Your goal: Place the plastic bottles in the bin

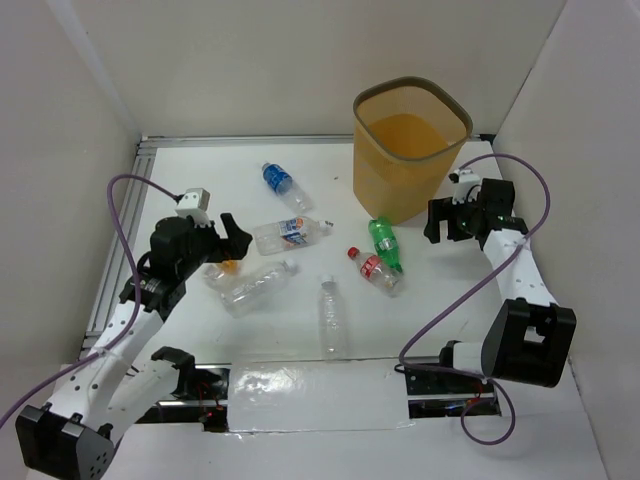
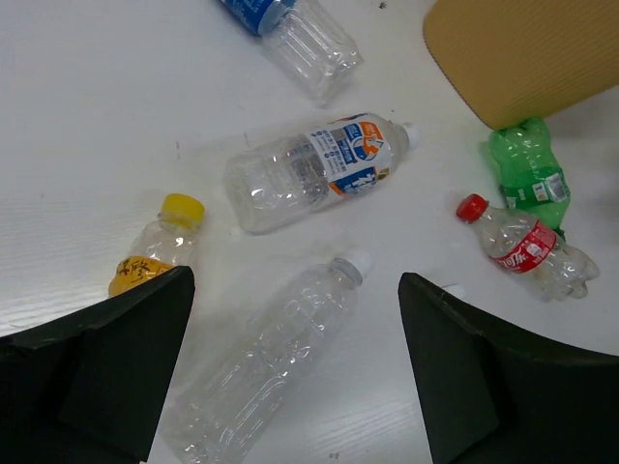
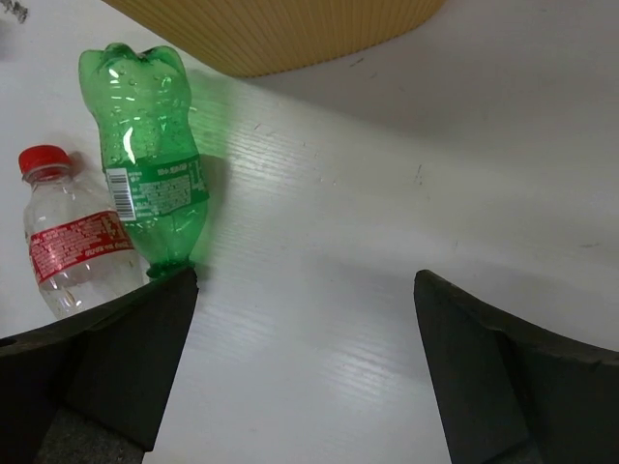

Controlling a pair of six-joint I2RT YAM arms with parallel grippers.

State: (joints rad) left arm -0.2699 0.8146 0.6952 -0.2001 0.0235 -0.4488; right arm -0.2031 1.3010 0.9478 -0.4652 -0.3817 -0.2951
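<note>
Bottles [image 1: 290,232]: lying scattered on table [image 1: 450,290], beside bin [image 1: 400,180].
Handling: appearing light, thin-walled, slippery; gripping mid-body suiting best.
Left gripper [image 2: 295,290]: hovering spread over clear bottle [image 2: 271,367].
Right gripper [image 3: 305,290]: hanging spread near green bottle [image 3: 145,155].

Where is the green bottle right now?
From above, the green bottle lies right of centre, at the foot of the yellow bin, beside the red-capped bottle.
</note>
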